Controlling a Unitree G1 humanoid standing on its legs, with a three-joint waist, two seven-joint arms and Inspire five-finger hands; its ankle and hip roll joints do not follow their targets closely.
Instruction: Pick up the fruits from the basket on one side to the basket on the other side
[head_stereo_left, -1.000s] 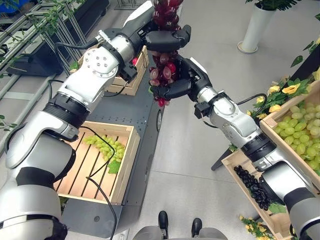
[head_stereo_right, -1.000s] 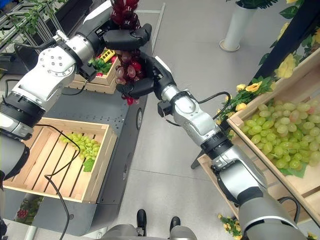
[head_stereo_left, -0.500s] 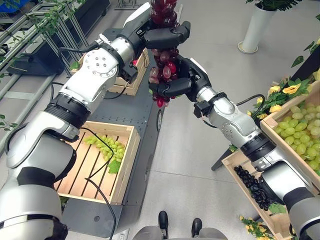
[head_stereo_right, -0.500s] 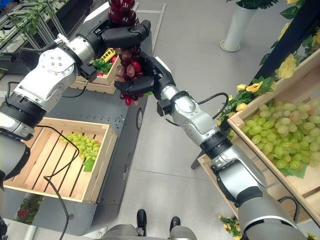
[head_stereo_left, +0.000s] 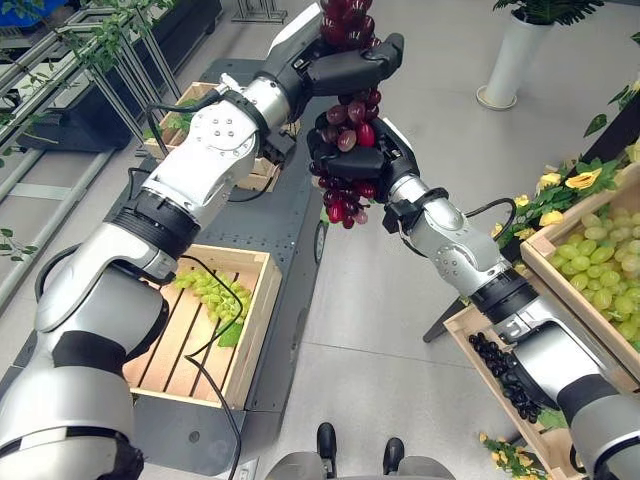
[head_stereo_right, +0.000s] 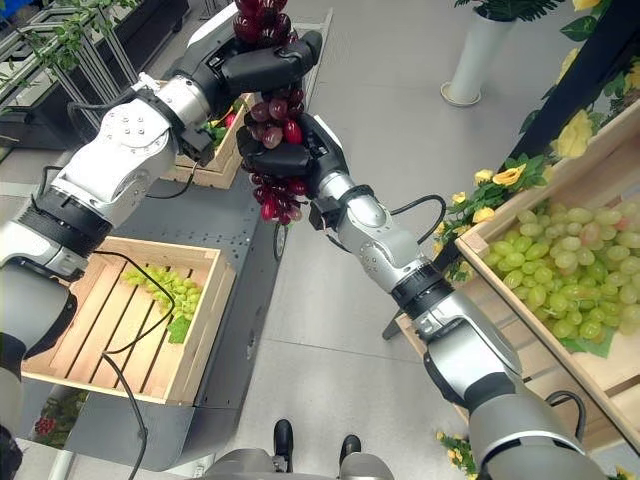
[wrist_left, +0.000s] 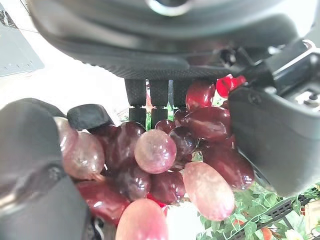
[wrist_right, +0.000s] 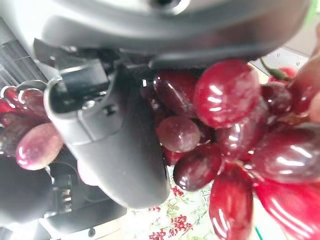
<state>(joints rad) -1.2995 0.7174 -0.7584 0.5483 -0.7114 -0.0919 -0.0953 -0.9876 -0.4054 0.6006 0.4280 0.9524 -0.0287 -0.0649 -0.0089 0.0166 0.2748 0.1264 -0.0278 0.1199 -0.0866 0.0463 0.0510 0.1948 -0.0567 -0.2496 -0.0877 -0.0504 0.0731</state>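
The left hand has carried the red grapes (head_stereo_left: 349, 165) to the right and a little higher since a second ago, the bunch now hanging over bare floor instead of over the grey cart's (head_stereo_left: 270, 225) edge. Largest in view, at 3 to 4 o'clock, stands a tilted crate (head_stereo_left: 600, 265) heaped with green grapes (head_stereo_left: 608, 270), yellow flowers (head_stereo_left: 572, 180) along its far edge and a lower crate (head_stereo_left: 480, 345) of black grapes (head_stereo_left: 505, 375) just beneath it. At 8 o'clock a slatted crate (head_stereo_left: 250, 330) sits on the cart and holds a small green bunch (head_stereo_left: 215, 293) near its far right corner. A further crate (head_stereo_left: 262, 175) at 11 o'clock is mostly hidden behind the left arm; its contents look like mixed produce, though that is hard to judge. A white planter (head_stereo_left: 510, 60) stands at 1 o'clock. The left hand (head_stereo_left: 345, 70) is closed round the upper part of the red bunch, fingers curled across it. The right hand (head_stereo_left: 355, 160) is clasped round the middle from below and behind, thumb and fingers wrapped over the berries, the lowest grapes dangling free beneath it.
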